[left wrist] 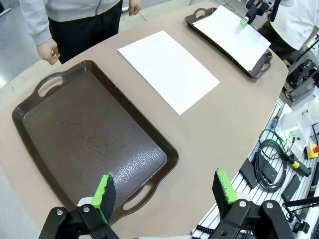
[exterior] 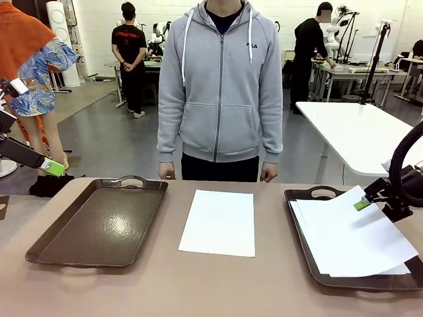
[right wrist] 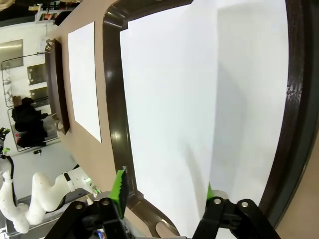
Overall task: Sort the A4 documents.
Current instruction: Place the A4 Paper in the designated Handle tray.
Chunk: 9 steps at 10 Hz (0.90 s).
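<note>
**Right gripper open over the filled tray, one sheet at mid-tabletop**

Closest to me, the left gripper (left wrist: 164, 181) hangs above the near end of the left tray (exterior: 39, 247). Its green pads stand wide apart and I see nothing between them. That dark brown tray sits at the left side of the tabletop (exterior: 264, 284), and its floor is bare.

At the right side, the right tray (exterior: 357, 282) carries a stack of sheets (exterior: 330, 261), slightly fanned so that their near edges show one under another. The top sheet (exterior: 357, 234) lies skewed against the ones below it. Its far corner reaches up toward the right gripper (exterior: 362, 203), which hovers over the far part of this tray. In the right wrist view, the fingers are spread wide over the white paper. I cannot see either pad pinching anything, so I read the gripper as open and holding nothing.

Between the two trays and touching neither, the middle sheet (exterior: 218, 222) lies flat on the tabletop. Its long sides run from near to far.

At the far edge a person (exterior: 221, 86) in a grey zip hoodie stands facing me. The person's hands (exterior: 166, 173) hang by their sides just behind the tabletop edge, well apart from the paper.
</note>
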Each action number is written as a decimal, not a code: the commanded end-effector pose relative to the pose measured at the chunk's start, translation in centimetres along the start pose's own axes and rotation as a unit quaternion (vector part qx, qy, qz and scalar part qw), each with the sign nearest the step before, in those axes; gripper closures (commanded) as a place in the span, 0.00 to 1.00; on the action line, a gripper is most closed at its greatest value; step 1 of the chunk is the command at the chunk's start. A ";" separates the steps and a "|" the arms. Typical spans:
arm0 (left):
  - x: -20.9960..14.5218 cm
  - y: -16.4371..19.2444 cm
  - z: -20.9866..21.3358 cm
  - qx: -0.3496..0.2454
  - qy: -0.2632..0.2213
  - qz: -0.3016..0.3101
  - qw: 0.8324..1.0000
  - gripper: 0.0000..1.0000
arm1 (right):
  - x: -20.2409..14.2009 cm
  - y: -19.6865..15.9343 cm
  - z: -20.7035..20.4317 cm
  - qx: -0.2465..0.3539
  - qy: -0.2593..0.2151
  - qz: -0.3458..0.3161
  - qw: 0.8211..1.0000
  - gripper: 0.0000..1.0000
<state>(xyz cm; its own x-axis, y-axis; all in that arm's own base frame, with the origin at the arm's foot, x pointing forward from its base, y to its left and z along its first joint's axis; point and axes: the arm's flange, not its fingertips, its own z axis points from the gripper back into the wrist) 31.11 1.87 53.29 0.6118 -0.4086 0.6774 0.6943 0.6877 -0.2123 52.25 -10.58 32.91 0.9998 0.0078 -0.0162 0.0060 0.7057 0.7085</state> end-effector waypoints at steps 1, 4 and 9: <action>-0.1 0.2 0.0 -0.008 -0.005 -0.005 1.000 0.00 | -0.6 0.4 -0.3 -0.029 0.001 -0.015 0.999 0.10; -0.1 0.2 0.0 -0.008 -0.005 -0.005 1.000 0.00 | -1.0 1.1 0.0 -0.086 -0.017 -0.001 0.996 0.00; -0.1 0.2 0.0 -0.008 -0.005 -0.005 1.000 0.00 | -2.1 4.2 1.9 -0.168 -0.046 0.034 0.984 0.00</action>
<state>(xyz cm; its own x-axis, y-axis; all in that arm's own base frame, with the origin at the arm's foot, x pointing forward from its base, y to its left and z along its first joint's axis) 31.11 1.87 53.29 0.6118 -0.4086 0.6773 0.6943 0.6877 -0.2123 51.23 -9.86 36.84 0.9948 0.0260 0.0989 -0.0710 0.8716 0.4851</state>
